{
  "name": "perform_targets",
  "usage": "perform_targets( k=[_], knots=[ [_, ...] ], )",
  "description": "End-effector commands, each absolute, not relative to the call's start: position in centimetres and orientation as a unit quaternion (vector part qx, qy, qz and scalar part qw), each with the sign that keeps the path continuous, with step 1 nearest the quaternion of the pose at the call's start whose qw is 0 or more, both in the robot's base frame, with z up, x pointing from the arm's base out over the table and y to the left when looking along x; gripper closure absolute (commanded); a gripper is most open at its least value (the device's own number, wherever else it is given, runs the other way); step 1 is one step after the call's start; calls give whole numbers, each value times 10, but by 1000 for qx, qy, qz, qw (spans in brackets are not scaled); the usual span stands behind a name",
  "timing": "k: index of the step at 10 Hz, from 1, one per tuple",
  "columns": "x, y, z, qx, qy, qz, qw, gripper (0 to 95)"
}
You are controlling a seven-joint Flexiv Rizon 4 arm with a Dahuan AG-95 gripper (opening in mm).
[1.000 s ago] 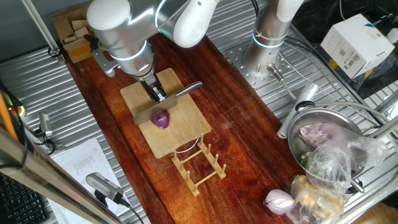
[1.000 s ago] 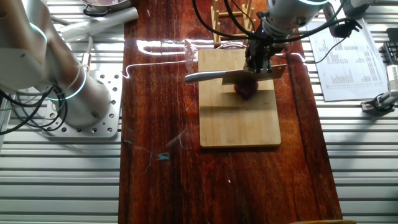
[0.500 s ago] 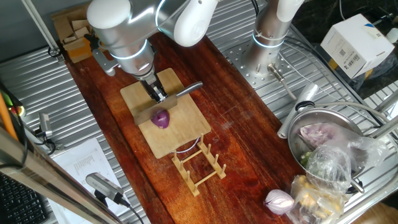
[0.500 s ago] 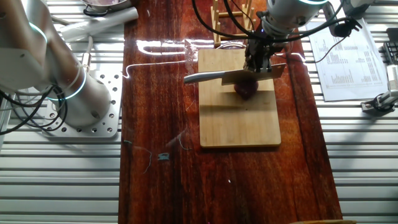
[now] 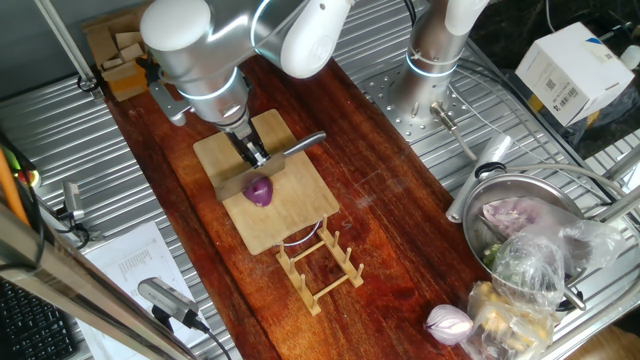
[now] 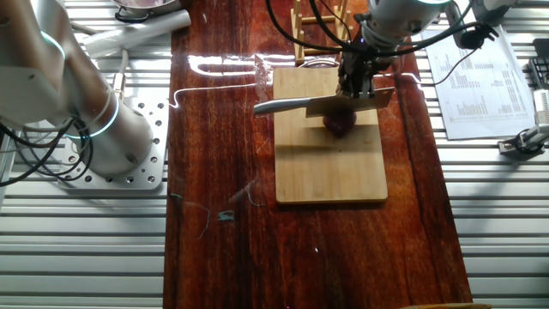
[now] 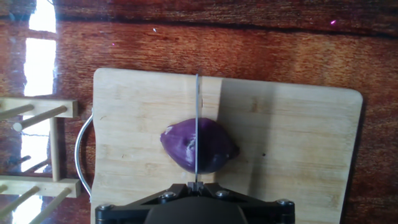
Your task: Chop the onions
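The gripper (image 5: 250,152) pinches a knife (image 6: 322,105) by its spine, blade across the purple onion (image 7: 199,145) lying mid-board on the cutting board (image 7: 298,149), nearer the rack-side edge

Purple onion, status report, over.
Gripper shut on knife. Blade edge across middle of purple onion, onion whole on cutting board. Nothing in the way.

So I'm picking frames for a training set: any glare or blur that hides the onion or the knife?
Hand view: onion sharp, knife seen edge-on as a thin line, window glare only on the table at left. The other fixed view: bright glare streak above the cutting board; blade partly covers the onion.
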State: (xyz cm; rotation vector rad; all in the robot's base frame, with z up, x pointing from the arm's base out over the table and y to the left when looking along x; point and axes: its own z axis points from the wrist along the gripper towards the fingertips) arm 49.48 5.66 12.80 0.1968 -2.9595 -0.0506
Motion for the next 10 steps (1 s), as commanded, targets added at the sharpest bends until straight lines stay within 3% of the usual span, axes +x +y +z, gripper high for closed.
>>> perform_targets(
  k=[1,10],
  knots=[
    [495,56,127,66,-994,-17,87,950],
    [500,51,108,63,-994,-16,87,950]
  ],
)
